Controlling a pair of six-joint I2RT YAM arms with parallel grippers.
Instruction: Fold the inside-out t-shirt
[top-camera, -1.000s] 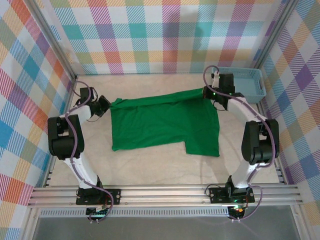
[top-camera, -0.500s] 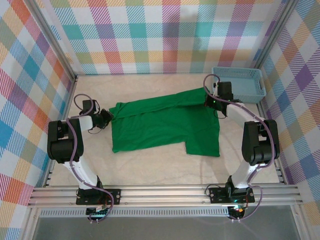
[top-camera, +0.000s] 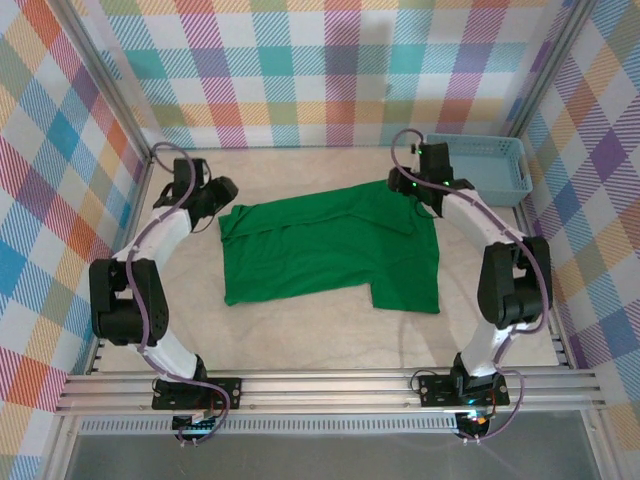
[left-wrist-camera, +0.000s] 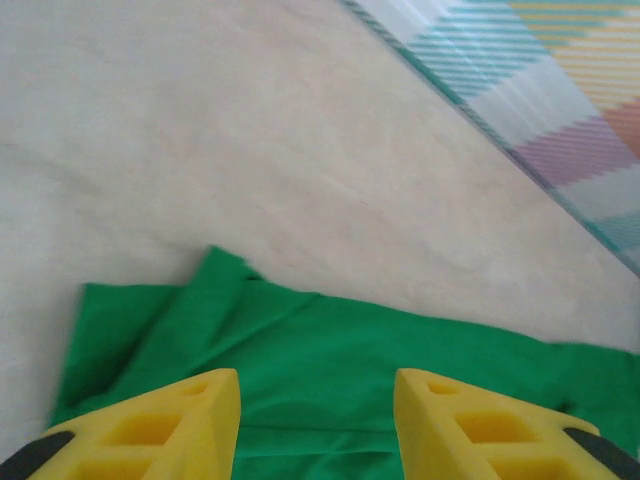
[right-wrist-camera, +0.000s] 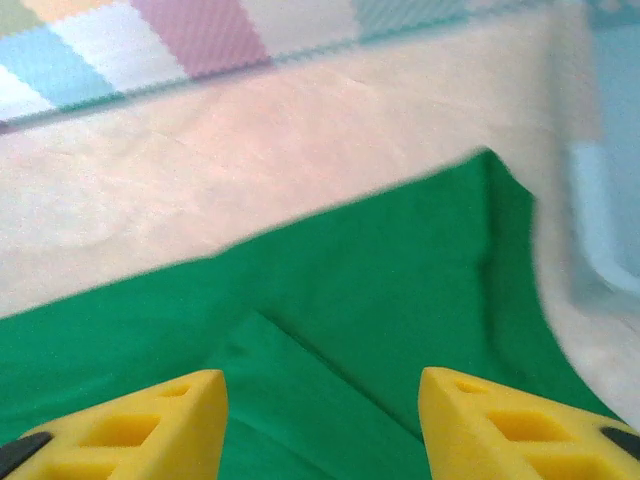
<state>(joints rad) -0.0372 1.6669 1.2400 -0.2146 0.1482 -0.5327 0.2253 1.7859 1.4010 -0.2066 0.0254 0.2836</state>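
The inside-out t-shirt (top-camera: 330, 245), plain bright green, lies spread across the middle of the table, with one flap reaching toward the near right. My left gripper (top-camera: 222, 192) hovers at its far left corner; the wrist view shows its yellow fingers (left-wrist-camera: 150, 430) apart over the green cloth (left-wrist-camera: 330, 360) with nothing between them. At the shirt's far right corner is my right gripper (top-camera: 408, 187). Its yellow fingers (right-wrist-camera: 500, 430) also stand apart above the cloth (right-wrist-camera: 380, 290), where a small folded flap (right-wrist-camera: 300, 390) lies.
A light blue plastic basket (top-camera: 490, 165) stands at the far right, close to the right arm. Checkered walls enclose the table on three sides. Bare cream tabletop (top-camera: 300, 320) lies near the shirt's front edge.
Both grippers went from shut on the shirt's far corners to open, letting the cloth go. The left one has lifted and shifted toward the back; the shirt's far edge has settled flat.
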